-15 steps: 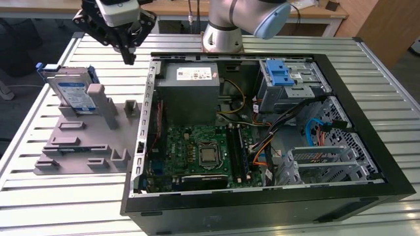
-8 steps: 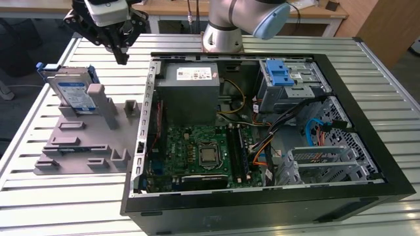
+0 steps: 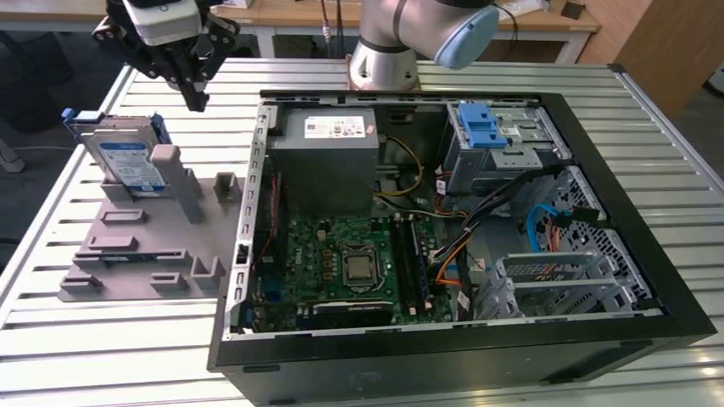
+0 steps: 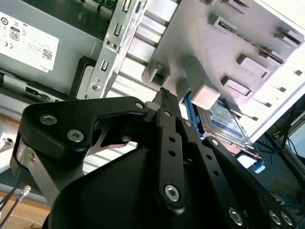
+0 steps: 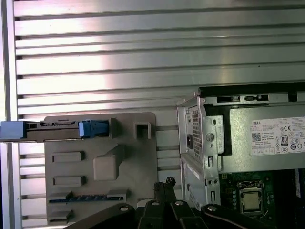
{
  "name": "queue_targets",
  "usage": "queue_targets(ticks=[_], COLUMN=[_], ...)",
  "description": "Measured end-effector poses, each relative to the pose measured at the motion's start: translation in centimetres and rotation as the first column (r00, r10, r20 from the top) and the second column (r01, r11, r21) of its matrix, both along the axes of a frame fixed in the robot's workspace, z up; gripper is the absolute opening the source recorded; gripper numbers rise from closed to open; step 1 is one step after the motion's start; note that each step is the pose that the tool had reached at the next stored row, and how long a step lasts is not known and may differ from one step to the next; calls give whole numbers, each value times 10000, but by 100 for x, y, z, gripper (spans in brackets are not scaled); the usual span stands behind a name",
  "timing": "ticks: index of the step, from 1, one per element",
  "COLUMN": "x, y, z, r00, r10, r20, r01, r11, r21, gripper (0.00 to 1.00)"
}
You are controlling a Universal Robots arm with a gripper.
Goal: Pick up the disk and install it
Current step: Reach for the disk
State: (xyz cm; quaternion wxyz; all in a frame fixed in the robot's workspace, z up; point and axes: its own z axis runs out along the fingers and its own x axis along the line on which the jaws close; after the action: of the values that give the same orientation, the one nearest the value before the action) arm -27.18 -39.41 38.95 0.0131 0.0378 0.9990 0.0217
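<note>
The tool (image 3: 199,103) hangs in the air, fingers pressed together on nothing. Below it and a little to one side, the disk (image 3: 122,159) stands on edge in a grey holder plate (image 3: 114,259) on the slatted tabletop (image 3: 114,339), apart from the tool. On the tool's other side lies the open computer case (image 3: 453,365), with its grey power supply (image 3: 328,151) the nearest part
</note>
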Motion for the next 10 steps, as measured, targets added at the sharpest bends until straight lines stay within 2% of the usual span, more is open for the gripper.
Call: queue_targets(ticks=[10], x=[-235], y=[30], z=[-7], r00=[10000], r10=[0], r20=[0], r01=[0], r11=[10000], r21=[0], gripper=[11])
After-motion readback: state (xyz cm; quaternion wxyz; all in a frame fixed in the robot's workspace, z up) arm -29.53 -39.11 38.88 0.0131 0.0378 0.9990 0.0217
